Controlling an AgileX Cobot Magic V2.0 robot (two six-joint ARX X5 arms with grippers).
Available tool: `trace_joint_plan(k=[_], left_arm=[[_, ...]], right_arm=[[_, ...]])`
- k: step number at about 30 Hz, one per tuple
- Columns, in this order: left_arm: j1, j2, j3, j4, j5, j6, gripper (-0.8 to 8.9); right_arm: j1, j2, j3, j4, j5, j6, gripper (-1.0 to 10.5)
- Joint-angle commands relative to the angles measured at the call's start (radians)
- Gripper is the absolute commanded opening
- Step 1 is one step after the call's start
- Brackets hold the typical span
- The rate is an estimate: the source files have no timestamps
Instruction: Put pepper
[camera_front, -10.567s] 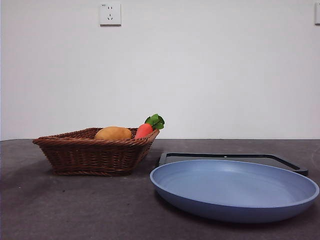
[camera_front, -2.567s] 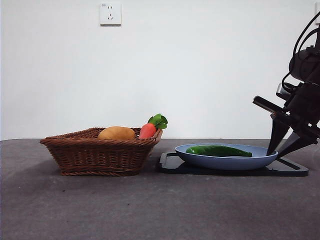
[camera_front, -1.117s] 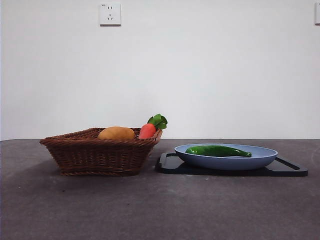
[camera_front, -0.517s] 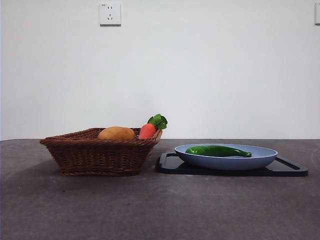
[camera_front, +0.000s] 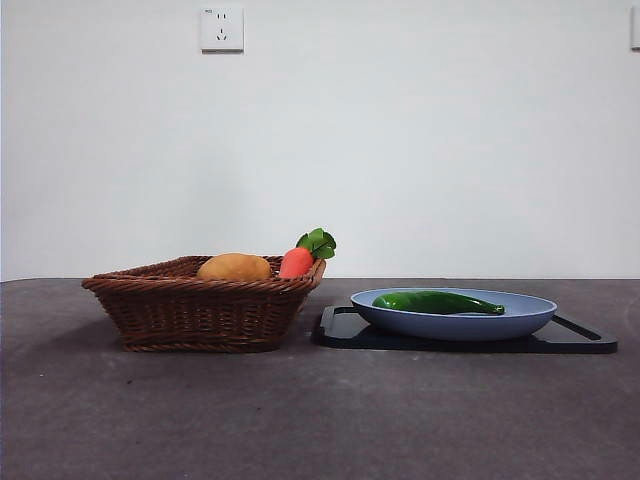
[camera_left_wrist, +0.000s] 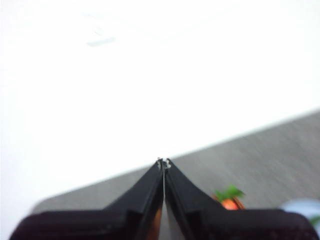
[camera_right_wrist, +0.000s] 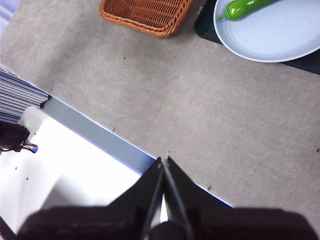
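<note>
The glossy green pepper (camera_front: 437, 301) lies in the blue plate (camera_front: 520, 318), which rests on a black tray (camera_front: 590, 342) at the right of the table. From the right wrist view the pepper (camera_right_wrist: 243, 8) shows at the plate's (camera_right_wrist: 280, 35) left rim. My right gripper (camera_right_wrist: 163, 161) is shut and empty, high above the table's front edge, far from the plate. My left gripper (camera_left_wrist: 164, 162) is shut and empty too, raised and facing the wall. Neither arm shows in the front view.
A brown wicker basket (camera_front: 200, 310) stands left of the tray, holding a tan potato (camera_front: 234, 267) and a red-orange carrot (camera_front: 296, 260) with green leaves. The basket's corner (camera_right_wrist: 145, 14) shows in the right wrist view. Bare grey table lies in front.
Over the last second nothing on the table has visibly moved. Earlier, the plate sat near and without the pepper; then it stood on the tray with the pepper, and an arm at right withdrew.
</note>
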Motion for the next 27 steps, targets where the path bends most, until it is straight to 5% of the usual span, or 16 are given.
trace_joint_plan(k=[1, 12, 27], left_arm=[[0.09, -0.078, -0.112, 0.094, 0.015, 0.018, 0.08], [0.278, -0.516, -0.834, 0.522, 0.011, 0.014, 0.08], [0.28, -0.866, -1.367, 0.575, 0.01, -0.073, 0.08]], right_arm=[[0.003, 0.006, 0.016, 0.006, 0.0, 0.003, 0.1], [0.003, 0.006, 0.016, 0.006, 0.0, 0.003, 0.1], [0.003, 0.006, 0.016, 0.006, 0.0, 0.003, 0.1]])
